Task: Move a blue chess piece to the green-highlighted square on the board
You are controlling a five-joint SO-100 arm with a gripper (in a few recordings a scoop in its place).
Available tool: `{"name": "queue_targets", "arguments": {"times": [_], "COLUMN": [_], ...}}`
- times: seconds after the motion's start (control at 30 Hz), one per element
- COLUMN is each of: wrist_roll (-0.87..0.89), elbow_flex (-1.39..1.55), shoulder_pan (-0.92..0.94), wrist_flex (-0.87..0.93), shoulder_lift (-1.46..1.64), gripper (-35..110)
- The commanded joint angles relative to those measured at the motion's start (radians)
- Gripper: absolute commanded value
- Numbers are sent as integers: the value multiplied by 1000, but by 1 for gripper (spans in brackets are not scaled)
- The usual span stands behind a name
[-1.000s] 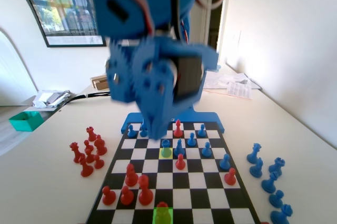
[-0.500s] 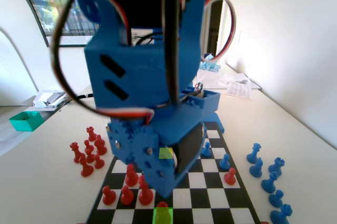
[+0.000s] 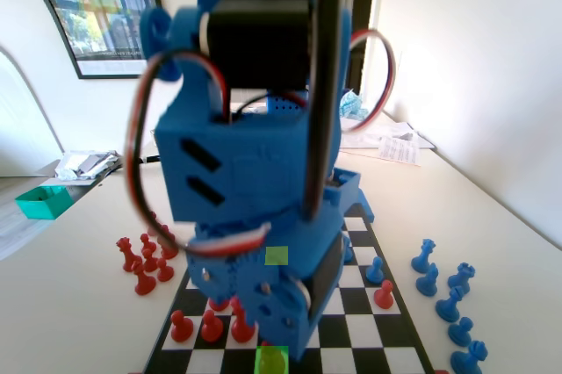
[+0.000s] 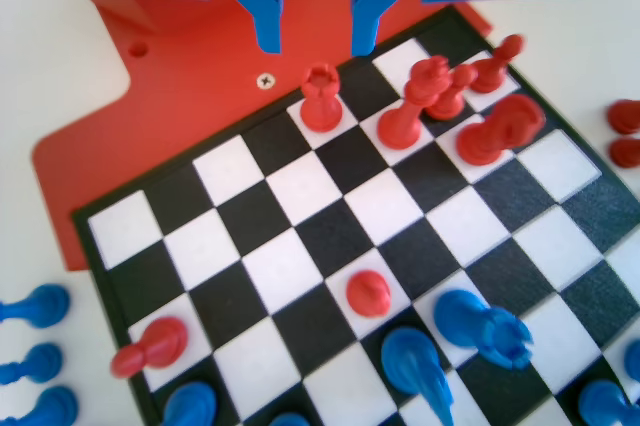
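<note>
We are hanging our tool (image 4: 312, 41), jaws apart and holding nothing, above the board's (image 4: 110, 208) near end near a red piece (image 4: 321, 98). No blue pawn is gripped; blue pieces (image 4: 480, 324) sit along the wrist view's bottom, but next we go down to the red piece on the green square. The fixed view alone is giving the green square (image 3: 271, 361), bottom centre.

No legible text, label, brand, number or sign is showing in either view. The framed poster (image 3: 97, 14) on the wall in the fixed view is carrying a white strip of print, too small and blurred to read. The papers (image 3: 397, 147) on the worktop are likewise showing only unreadable print.
</note>
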Motion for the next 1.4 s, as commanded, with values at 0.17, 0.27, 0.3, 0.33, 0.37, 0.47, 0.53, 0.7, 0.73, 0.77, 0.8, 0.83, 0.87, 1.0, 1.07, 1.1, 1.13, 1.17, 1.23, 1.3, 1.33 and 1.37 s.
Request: {"name": "queue_targets", "arguments": {"times": [0.17,0.27,0.3,0.33,0.37,0.47,0.53,0.7,0.73,0.77,0.8,0.83,0.87,1.0,1.07,1.1,1.13,1.17,1.23,1.3,1.33,1.37], "wrist_roll": [-40,-46,-46,-48,-49,-54,-57,-64,-64,-64,-67,-69,-72,-78,-83,-84,-84,-86,-87,-87,-86,-84], "elbow_flex": [-63,-74,-78,-84,-89,-95,-100,-109,-117,-124,-127,-129,-130,-141,-144,-144,-144,-144,-144,-147,-153,-156], "shoulder_pan": [28,31,32,32,34,34,34,34,34,34,34,35,37,38,40,40,40,40,40,37,37,35], "wrist_flex": [-25,-28,-28,-29,-31,-35,-43,-54,-54,-54,-54,-54,-54,-54,-55,-57,-58,-60,-64,-66,-66,-66], "shoulder_lift": [11,-6,-12,-18,-25,-37,-44,-58,-66,-74,-80,-84,-91,-115,-126,-130,-133,-138,-147,-153,-158,-161], "gripper": [13,14,14,14,14,14,14,14,14,14,14,14,14,14,14,14,14,14,14,14,14,14]}}
